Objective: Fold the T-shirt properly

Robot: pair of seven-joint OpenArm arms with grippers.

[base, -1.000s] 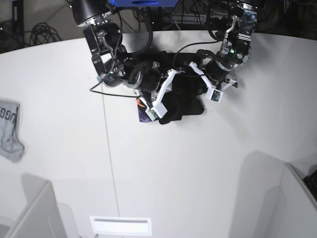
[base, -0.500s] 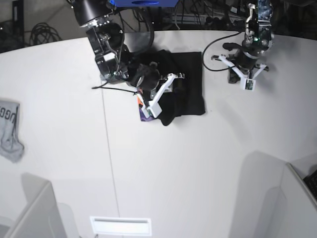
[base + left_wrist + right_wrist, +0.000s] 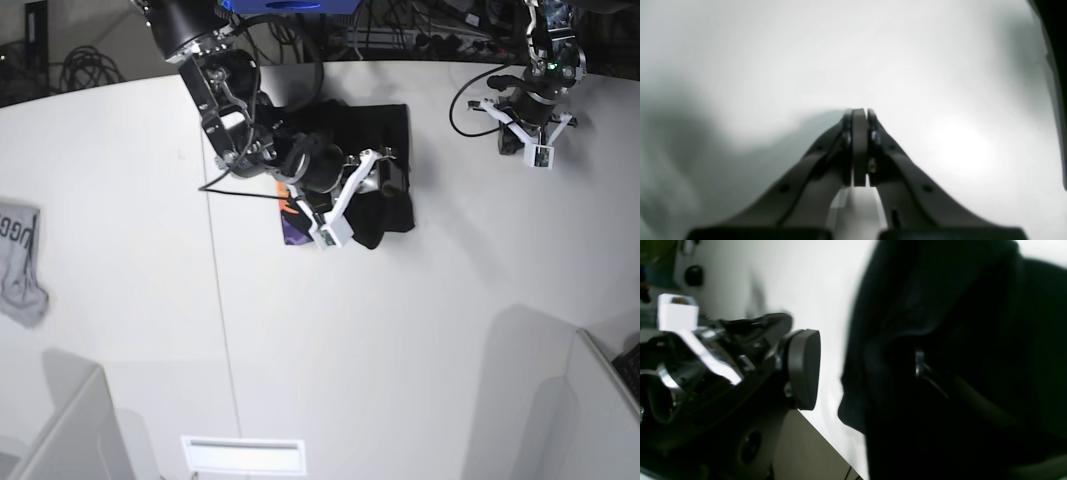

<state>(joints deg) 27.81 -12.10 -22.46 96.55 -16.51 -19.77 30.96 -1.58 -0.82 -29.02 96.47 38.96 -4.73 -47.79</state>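
The black T-shirt (image 3: 385,135) lies bunched and partly folded at the back middle of the white table (image 3: 350,330). Its orange and purple print (image 3: 291,222) peeks out at its left edge. My right gripper (image 3: 352,192) is over the shirt with its jaws apart. In the right wrist view one finger pad (image 3: 803,370) stands clear over bare table, and the other finger is in front of the black cloth (image 3: 957,340). My left gripper (image 3: 535,150) is shut and empty over bare table, far right of the shirt. In the left wrist view its fingertips (image 3: 860,111) are pressed together.
A small grey cloth with lettering (image 3: 20,260) lies at the table's left edge. White partitions stand at the front left (image 3: 70,430) and front right (image 3: 590,400). A white slot (image 3: 243,455) is at the front edge. Cables lie behind the table.
My left gripper left the shirt and moved to the far right of the table. My right gripper stayed over the shirt and opened its jaws.
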